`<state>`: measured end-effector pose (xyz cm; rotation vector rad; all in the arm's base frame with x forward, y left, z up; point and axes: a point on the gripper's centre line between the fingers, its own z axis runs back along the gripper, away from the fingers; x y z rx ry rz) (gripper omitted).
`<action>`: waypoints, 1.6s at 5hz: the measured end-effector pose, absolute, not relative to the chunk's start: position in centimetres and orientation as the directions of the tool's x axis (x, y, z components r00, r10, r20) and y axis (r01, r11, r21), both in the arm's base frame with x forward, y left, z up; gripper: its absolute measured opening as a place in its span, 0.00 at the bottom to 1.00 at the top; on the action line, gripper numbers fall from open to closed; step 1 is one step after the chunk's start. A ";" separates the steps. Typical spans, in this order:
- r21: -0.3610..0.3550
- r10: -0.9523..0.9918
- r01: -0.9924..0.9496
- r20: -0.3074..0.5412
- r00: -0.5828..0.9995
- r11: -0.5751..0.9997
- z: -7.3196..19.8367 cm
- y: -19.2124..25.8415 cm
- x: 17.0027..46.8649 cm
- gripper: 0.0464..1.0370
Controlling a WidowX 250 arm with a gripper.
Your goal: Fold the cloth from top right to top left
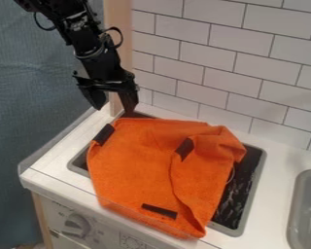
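The orange cloth (pixel 142 160) is a soft, matt, slightly napped fabric, spread over a dark recessed panel (pixel 239 194) with a smooth grey rim. Its outline is irregular: the left part lies fairly flat, while the right part is bunched, with a raised fold running down to a pointed lower corner. Three dark rectangular patches mark it, at the upper left edge, right of centre and near the bottom. The lower edge laps over the front of the pale, smooth surface (pixel 51 163). Behind stand glossy white tiles (pixel 236 53) in staggered courses; a rounded grey basin (pixel 304 214) is at right.

The jointed black arm (pixel 80 31) enters from the upper left and slants downward to the right. Its gripper (pixel 112 103) points down beside the cloth's upper left corner, jaws apart. Contact with the fabric cannot be determined.
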<state>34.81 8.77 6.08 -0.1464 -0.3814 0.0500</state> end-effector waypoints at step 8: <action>0.019 0.198 -0.200 0.101 0.975 0.980 -2.4 13.2 35.5 0.62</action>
